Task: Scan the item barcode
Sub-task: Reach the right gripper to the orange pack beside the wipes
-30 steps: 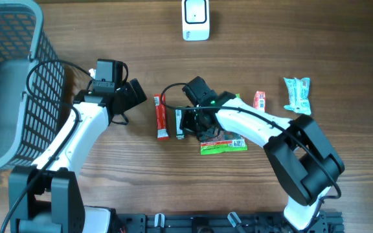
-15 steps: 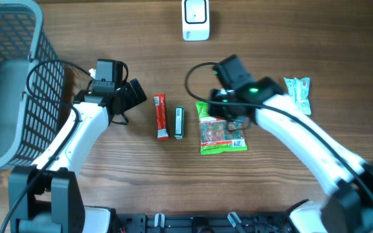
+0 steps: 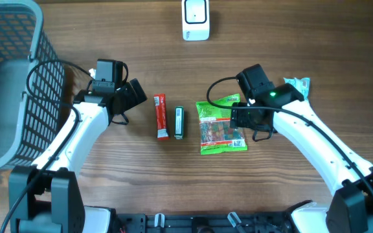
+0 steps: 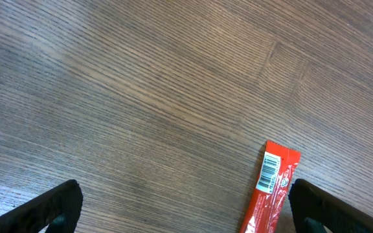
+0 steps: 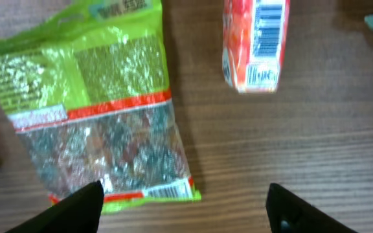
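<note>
So we're picking: right gripper (image 5: 183, 208) hangs spread, empty, over the green plastic snack bag (image 5: 96, 110) toward the wooden table's (image 3: 316, 39) middle, left gripper (image 4: 190, 208) spread too; next we'd pinch its edge.

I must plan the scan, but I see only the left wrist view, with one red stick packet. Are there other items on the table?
Observer: Yes. A dark stick packet lies beside the red stick packet, on the side of the right arm.
Operator: Where is the scanner?
Observer: A white device, probably the scanner, stands at the far edge of the table.
Operator: Does the right arm hold something?
Observer: No. The right fingers stand open and empty above a green snack bag.
</note>
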